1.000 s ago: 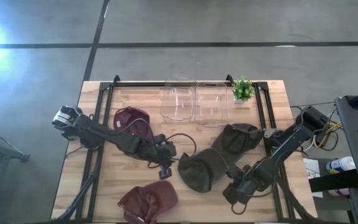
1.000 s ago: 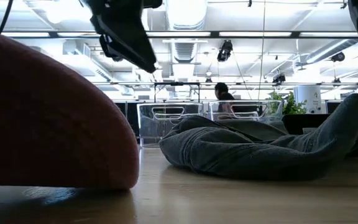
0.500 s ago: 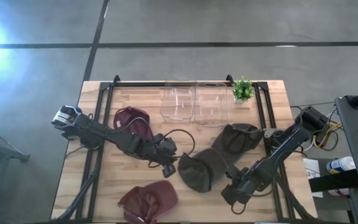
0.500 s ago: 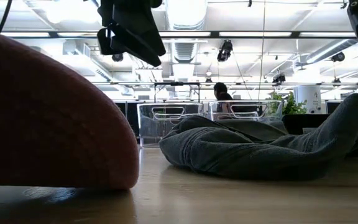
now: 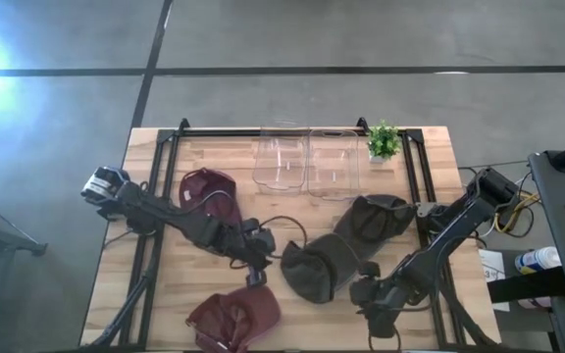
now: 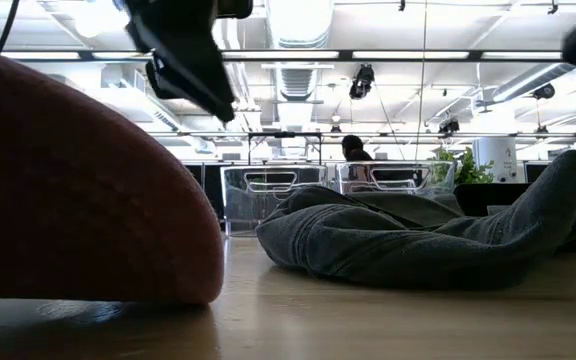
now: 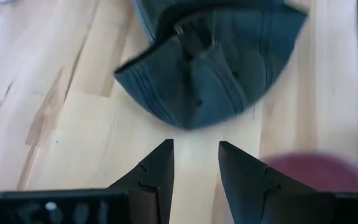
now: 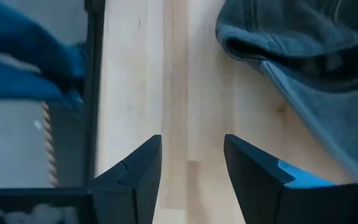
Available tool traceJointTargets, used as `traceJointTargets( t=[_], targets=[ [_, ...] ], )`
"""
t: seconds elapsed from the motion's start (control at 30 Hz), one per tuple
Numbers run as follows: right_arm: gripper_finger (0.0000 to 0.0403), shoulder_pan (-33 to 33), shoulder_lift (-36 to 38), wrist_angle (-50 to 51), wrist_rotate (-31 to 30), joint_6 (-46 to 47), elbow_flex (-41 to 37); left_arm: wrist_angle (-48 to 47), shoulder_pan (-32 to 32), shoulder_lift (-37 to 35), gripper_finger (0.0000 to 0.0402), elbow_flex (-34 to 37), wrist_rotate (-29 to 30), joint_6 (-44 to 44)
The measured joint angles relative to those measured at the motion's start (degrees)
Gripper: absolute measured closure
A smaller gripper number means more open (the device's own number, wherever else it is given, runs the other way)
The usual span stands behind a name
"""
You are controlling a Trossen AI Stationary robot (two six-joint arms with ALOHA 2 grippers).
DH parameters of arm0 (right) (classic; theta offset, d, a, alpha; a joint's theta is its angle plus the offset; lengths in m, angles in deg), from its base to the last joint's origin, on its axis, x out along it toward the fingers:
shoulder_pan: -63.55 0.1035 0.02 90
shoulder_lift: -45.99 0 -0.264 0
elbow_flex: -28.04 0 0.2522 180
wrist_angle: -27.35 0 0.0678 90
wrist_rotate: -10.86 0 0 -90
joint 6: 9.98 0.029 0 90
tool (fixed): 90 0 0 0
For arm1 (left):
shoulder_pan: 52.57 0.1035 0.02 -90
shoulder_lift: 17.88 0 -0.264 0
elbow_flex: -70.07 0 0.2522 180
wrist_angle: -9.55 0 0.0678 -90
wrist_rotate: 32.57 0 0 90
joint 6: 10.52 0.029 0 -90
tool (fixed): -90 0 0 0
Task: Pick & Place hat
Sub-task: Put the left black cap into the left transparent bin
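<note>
Wooden table (image 5: 170,294) at frame centre carries an olive hat (image 5: 320,267); left gripper (image 5: 255,276) and right gripper (image 5: 367,294) flank it, fingers parted, empty.

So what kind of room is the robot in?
Probably a big lab or workshop. The low view shows bright ceiling lights and pipes overhead, and a person far back. The wooden table has a metal frame around it.

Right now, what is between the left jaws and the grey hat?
Only bare wooden table. In the left wrist view the left gripper is open and empty, with the grey hat just ahead.
</note>
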State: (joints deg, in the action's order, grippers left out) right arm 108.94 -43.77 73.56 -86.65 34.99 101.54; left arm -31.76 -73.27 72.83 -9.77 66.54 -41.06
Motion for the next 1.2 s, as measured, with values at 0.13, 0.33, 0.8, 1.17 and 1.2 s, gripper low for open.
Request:
traceJointTargets(
  t=[0.13, 0.33, 0.8, 1.17, 1.2],
  targets=[
    [0.0250, -0.26, 0.00, 2.83, -1.69, -7.27, 0.66, 0.09, -1.70, 0.02, 0.0282, 0.93, 0.38, 6.68],
    [0.0259, -0.80, 0.00, 3.35, -6.13, -16.37, 0.85, 7.99, -4.81, 1.74, 0.0282, 3.15, 1.46, 21.84],
    [0.0243, -6.12, 0.00, 4.34, -7.05, -15.41, -0.29, 19.12, -8.54, 17.11, 0.0282, 0.22, 16.81, 42.62],
    [0.0241, -8.49, 0.00, 4.66, -9.24, -12.65, -4.22, 23.08, -9.74, 20.77, 0.0282, -1.35, 16.27, 45.87],
    [0.0241, -9.12, 0.00, 4.52, -9.24, -12.17, -4.55, 23.68, -9.68, 20.96, 0.0282, -1.35, 15.97, 45.86]
  ],
)
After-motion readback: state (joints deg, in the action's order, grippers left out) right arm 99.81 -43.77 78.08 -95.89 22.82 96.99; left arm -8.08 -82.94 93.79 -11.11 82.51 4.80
